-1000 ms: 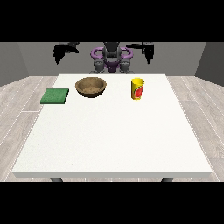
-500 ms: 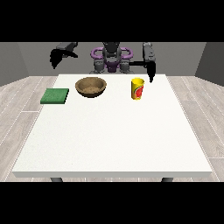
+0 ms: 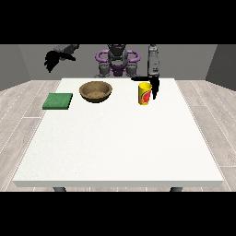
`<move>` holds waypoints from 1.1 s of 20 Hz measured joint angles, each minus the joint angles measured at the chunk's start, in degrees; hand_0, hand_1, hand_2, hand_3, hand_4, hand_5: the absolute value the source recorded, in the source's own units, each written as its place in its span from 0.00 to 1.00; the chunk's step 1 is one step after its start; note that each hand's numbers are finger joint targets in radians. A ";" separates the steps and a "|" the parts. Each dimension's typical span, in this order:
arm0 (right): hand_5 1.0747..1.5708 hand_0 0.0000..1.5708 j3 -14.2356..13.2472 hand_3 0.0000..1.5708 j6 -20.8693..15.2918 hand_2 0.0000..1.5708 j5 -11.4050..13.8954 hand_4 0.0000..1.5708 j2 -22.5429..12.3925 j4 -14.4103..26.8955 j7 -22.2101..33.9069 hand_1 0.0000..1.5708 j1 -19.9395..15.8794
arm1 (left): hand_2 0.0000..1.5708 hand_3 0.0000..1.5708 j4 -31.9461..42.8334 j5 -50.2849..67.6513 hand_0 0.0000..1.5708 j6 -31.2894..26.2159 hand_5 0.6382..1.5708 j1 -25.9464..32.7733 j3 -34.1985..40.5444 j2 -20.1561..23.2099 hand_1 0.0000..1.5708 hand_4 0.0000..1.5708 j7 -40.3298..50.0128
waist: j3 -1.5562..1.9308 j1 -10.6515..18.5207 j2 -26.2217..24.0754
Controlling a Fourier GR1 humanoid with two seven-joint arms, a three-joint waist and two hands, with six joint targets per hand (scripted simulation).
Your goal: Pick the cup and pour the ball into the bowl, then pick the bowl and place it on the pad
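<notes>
Hand (image 3: 155, 86) just beside cup (image 3: 144, 93)

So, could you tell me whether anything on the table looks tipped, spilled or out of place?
Nothing stands out. The cup stands upright, the bowl sits level, and the pad lies flat. The robot hand at the view's right hangs beside the cup.
</notes>
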 measured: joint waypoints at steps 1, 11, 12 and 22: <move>1.00 0.00 -0.38 0.00 0.65 0.00 -0.50 0.06 -0.54 0.08 -0.09 0.00 -0.14 | 0.00 0.00 1.70 0.11 0.00 0.21 0.89 -0.80 0.55 0.09 0.00 0.00 -1.33 | -0.01 -0.53 0.40; 1.00 0.00 -4.17 0.12 4.50 0.00 -5.15 0.00 -5.23 1.10 2.46 0.00 -1.01 | 1.00 1.00 10.81 -7.56 0.82 12.78 0.97 -2.04 1.01 1.86 0.82 0.75 -7.85 | 0.09 -3.32 -0.16; 1.00 0.00 -4.14 0.11 4.43 0.00 -5.30 0.03 -5.48 1.24 3.14 0.00 -1.60 | 1.00 1.00 11.16 -9.10 0.82 14.62 0.98 -2.90 0.43 2.26 0.82 0.74 -7.08 | 0.09 -3.51 -0.43; 0.99 0.00 -4.14 0.15 6.18 0.00 -6.13 0.20 -6.31 9.89 7.02 0.00 -0.66 | 1.00 1.00 11.60 -33.43 0.85 30.62 0.98 -10.59 -15.88 -1.64 0.85 0.73 15.42 | 0.32 -2.08 -13.86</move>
